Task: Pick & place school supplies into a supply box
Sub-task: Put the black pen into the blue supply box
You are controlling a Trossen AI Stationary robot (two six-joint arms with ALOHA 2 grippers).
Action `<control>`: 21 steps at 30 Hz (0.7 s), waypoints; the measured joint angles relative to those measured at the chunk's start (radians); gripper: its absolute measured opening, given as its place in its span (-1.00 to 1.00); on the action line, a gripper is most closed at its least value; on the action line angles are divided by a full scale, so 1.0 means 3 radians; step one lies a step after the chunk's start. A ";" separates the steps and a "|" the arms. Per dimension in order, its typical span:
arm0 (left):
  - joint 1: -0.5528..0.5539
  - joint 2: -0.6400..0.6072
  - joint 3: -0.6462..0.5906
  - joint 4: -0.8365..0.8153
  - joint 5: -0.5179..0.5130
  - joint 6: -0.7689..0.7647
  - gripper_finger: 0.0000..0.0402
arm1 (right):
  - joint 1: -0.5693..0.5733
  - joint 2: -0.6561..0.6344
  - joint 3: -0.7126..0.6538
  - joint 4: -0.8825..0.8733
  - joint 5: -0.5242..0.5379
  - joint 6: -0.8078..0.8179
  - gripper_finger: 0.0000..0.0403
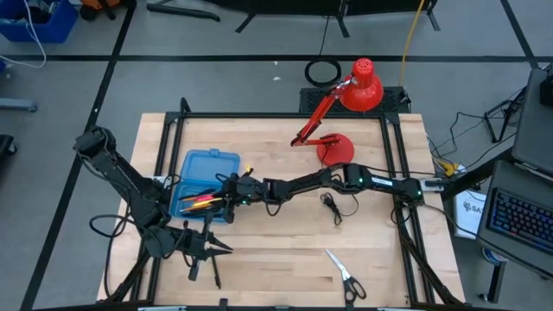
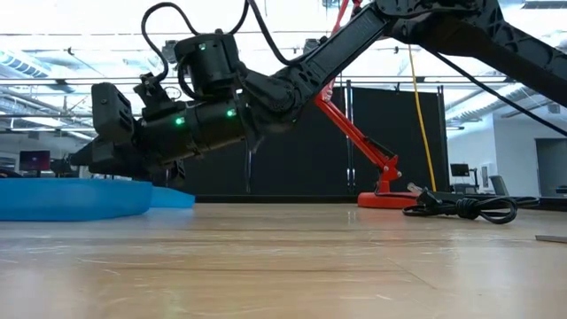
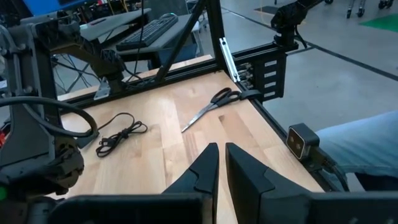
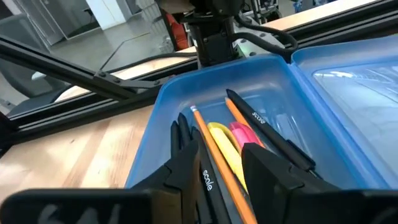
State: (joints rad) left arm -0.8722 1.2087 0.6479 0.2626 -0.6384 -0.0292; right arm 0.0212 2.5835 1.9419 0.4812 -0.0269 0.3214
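The blue supply box (image 1: 207, 183) lies open at the table's left, its lid (image 4: 360, 81) folded back. In its tray (image 4: 155, 124) lie an orange pencil (image 4: 211, 146), black pens (image 4: 267, 130), and a yellow (image 4: 219, 134) and a pink marker (image 4: 241, 134). My right gripper (image 4: 221, 171) reaches level over the tray, open, with its fingers on either side of a black pen and the pencil. Whether they touch these, I cannot tell. The scissors (image 1: 346, 275) lie flat near the front right. My left gripper (image 3: 221, 168) waits shut and empty near the front left.
A coiled black cable (image 1: 333, 205) lies at mid-table in front of my right arm. A red desk lamp (image 1: 341, 121) stands at the far right. Dark frame rails (image 1: 397, 164) run along the table's edges. Bare wood lies between the box and the scissors.
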 joint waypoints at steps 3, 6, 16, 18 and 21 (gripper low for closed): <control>-0.0001 0.0000 0.0000 0.0001 0.0000 -0.0009 -0.82 | 0.0032 0.0000 0.0000 0.0016 -0.0027 -0.0002 -0.44; -0.0025 0.0001 0.0000 0.0003 -0.0001 -0.0017 -0.82 | 0.0125 0.0000 -0.0003 0.0089 -0.0088 -0.0117 -0.46; -0.0117 0.0001 0.0000 0.0097 0.0000 0.0010 -0.82 | 0.0455 -0.0001 -0.0004 0.0133 -0.0069 -0.0320 -0.58; -0.0132 0.0001 0.0000 0.0106 -0.0004 0.0022 -0.82 | 0.0542 -0.0001 -0.0004 0.0123 -0.0074 -0.0308 -0.59; -0.0132 0.0001 0.0000 0.0116 -0.0038 0.0028 -0.82 | 0.0665 -0.0001 -0.0004 0.0121 -0.0080 -0.0239 -0.58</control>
State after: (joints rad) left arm -0.9119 1.2091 0.6479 0.2974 -0.6497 -0.0208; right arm 0.2206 2.5832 1.9408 0.5175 -0.0509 0.2496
